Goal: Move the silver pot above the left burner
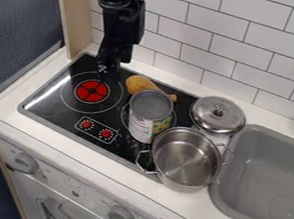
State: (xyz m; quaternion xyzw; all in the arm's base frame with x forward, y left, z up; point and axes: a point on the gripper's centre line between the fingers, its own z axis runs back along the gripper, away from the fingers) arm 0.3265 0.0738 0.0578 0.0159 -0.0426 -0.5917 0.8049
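Note:
The silver pot, open at the top with two wire handles, stands at the front right edge of the black stove, partly over the white counter. The left burner is a red disc inside a thin ring. My gripper hangs over the back left of the stove, just behind the left burner and well to the left of the pot; the pot is not in it. Whether it is open or shut I cannot make out.
A can stands on the right burner, touching or very near the pot's left side. Behind the can lies a yellow-brown object. A silver lid rests behind the pot. The grey sink is at right, a tiled wall at the back.

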